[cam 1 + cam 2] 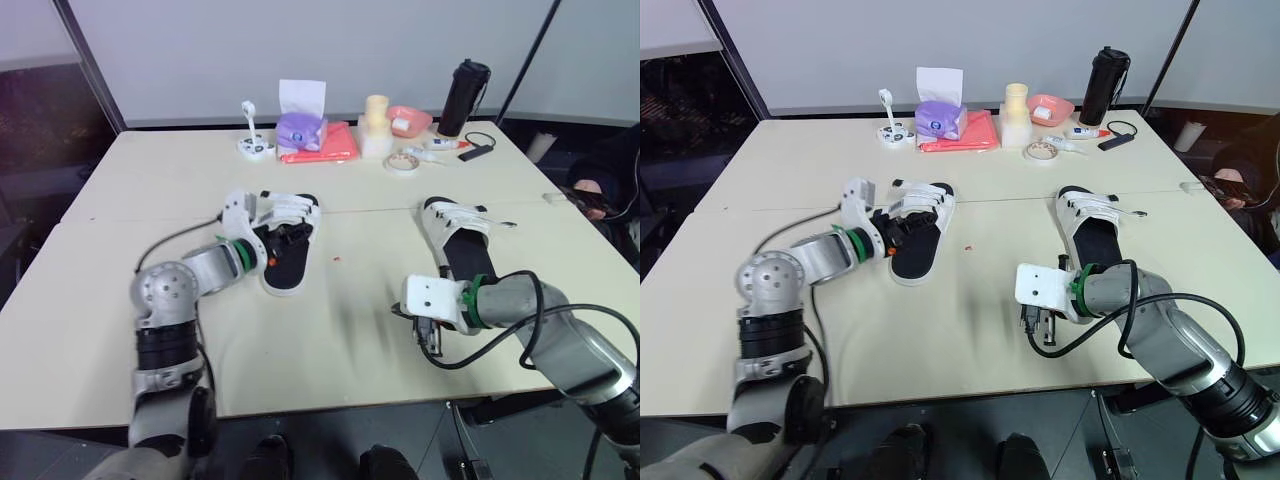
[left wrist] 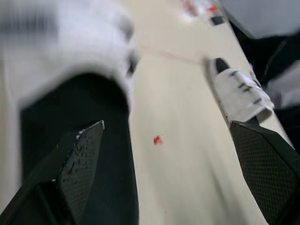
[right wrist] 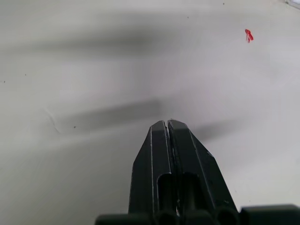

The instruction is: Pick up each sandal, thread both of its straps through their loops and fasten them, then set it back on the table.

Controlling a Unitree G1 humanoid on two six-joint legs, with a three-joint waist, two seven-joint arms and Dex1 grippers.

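Observation:
Two sandals with black soles and white straps lie on the table. The left sandal sits left of centre, and my left gripper hovers open right over it; one finger is above the black sole, the other off its side. Whether it touches the sandal I cannot tell. The right sandal lies right of centre with its straps at the far end. My right gripper is shut on nothing, low over bare table just near-left of that sandal's heel.
Along the table's back edge stand a purple tissue box, a red cloth, stacked cups, a pink bowl, a tape roll and a black bottle. A small red speck lies between the sandals.

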